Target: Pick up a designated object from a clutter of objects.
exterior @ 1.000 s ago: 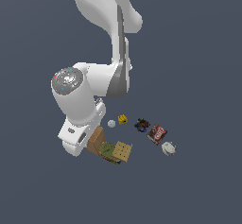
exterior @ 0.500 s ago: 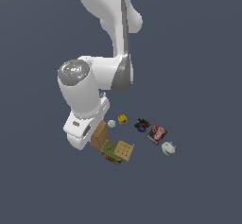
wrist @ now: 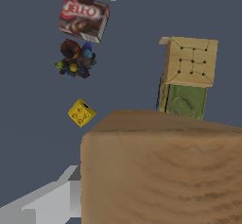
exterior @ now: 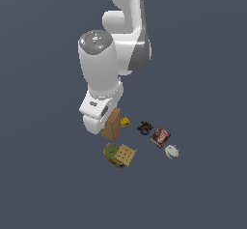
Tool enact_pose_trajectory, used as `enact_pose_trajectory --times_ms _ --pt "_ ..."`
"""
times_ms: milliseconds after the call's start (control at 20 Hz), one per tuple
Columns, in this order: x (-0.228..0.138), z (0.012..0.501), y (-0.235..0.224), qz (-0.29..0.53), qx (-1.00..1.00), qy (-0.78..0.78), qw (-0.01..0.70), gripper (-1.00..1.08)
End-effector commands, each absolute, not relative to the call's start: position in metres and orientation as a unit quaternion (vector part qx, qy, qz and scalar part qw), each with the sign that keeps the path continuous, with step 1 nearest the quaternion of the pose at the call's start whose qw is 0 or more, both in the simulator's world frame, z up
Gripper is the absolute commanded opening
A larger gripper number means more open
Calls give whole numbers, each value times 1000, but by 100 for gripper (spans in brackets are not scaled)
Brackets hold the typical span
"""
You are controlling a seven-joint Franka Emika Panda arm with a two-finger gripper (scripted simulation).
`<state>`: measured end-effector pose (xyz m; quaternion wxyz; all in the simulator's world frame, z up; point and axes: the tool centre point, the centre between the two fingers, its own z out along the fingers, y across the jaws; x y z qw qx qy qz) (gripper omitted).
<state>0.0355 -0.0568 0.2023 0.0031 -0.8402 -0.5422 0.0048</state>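
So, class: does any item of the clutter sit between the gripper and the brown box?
Nothing visible does. The brown box fills the wrist view right beside a finger. The yellow piece and dotted square lie apart from it.

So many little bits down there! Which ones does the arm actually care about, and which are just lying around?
Part of the job:
- plain tan-brown elongated cardboard-like box
- tool, right against that box; one finger is visible

Just lying about:
- flat tan square with dots
- green lump
- small yellow piece
- dark multicoloured cluster
- dark red packet
- white lump
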Motion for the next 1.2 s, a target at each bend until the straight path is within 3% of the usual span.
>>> enact_pose_trajectory --times_ms 0,1150 --pt "24 223 -42 1 -840 -543 -1 -100" --pt "-107 380 100 1 -840 -543 -1 -100"
